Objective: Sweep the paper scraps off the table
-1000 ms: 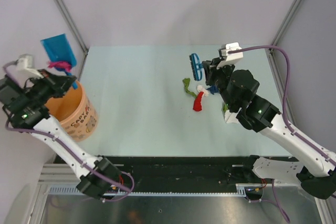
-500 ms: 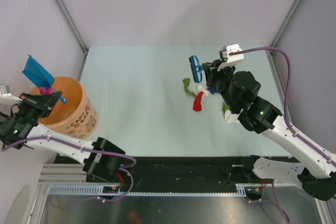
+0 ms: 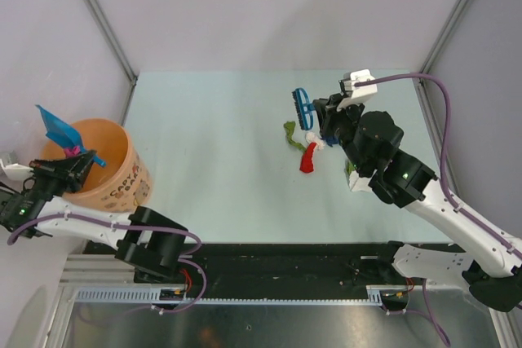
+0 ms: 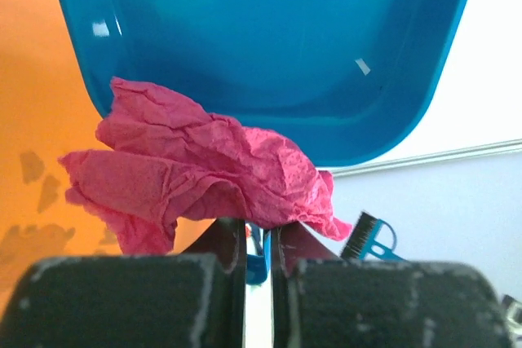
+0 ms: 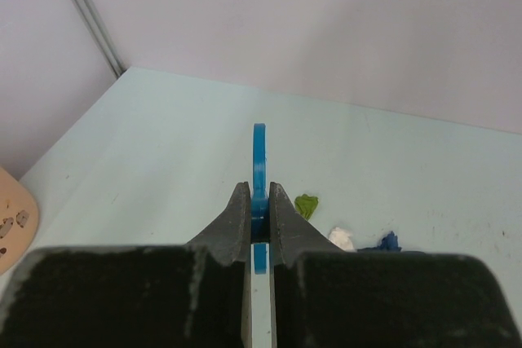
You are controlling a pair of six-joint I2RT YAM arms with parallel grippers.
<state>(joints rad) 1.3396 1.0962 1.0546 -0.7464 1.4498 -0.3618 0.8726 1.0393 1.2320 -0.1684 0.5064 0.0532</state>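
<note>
My left claw (image 4: 258, 240) is clamped on the thin blue handle of the dustpan (image 4: 269, 46), its fingers almost together. A pink scrap (image 4: 196, 173) is draped right over the fingertips and rests against the pan's lower lip. Just beyond it the pan's tray rises and fills the top of the wrist view. To the claw's left, behind the scrap, I see the orange inside of the bucket (image 4: 28, 103). From overhead, this claw hangs above the bucket's mouth, off the left edge of the desk (image 3: 212, 160), with the pan tipped up past it.

My right claw (image 5: 259, 205) is closed on the brush (image 5: 259, 152), pinching its blue handle edge-on. The handle runs straight out ahead of the fingertips, above the desk. Down on the desk, just right of the tips, lies a green scrap (image 5: 307, 204). A white scrap (image 5: 341, 238) sits a little further right and closer to the wrist, and a dark blue scrap (image 5: 388, 243) is just beside it. In the overhead view a red scrap (image 3: 308, 158) lies behind the claw, toward the arm bases, touching the white one. Another green wad and a white wad peek out from under the right forearm, further back.
</note>
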